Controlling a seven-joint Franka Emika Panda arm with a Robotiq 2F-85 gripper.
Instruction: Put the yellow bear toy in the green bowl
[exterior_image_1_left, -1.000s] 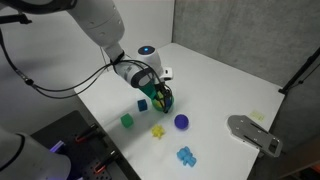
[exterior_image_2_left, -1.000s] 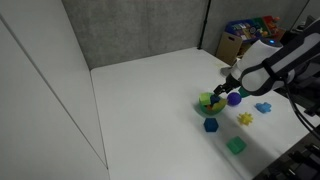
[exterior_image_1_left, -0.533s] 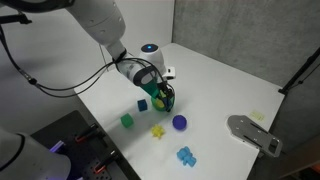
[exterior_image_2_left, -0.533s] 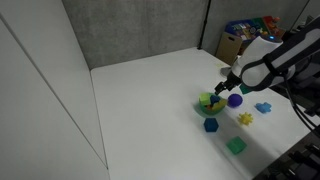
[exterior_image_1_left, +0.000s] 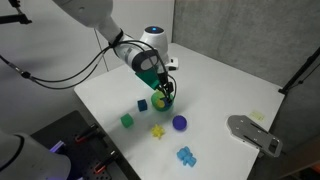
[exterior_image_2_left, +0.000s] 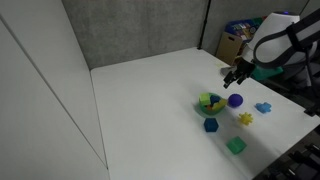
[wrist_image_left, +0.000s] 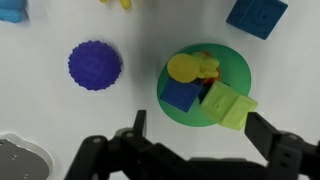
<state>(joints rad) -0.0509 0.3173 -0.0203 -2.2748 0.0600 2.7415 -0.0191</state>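
Surface of the table (wrist_image_left: 40, 110): white, smooth, matt. On the green bowl (wrist_image_left: 236, 62): plastic by appearance, smooth, faint sheen. On the yellow bear toy (wrist_image_left: 192, 67): rounded, smooth, satin; rubber or plastic, cannot tell which. On the purple ball (wrist_image_left: 95, 66): rough, nubbed all over, matt. On the blue block (wrist_image_left: 178, 98) and pale green block (wrist_image_left: 230, 108): flat, smooth, matt faces. On the gripper (wrist_image_left: 197, 135): black, matt, hard-looking.
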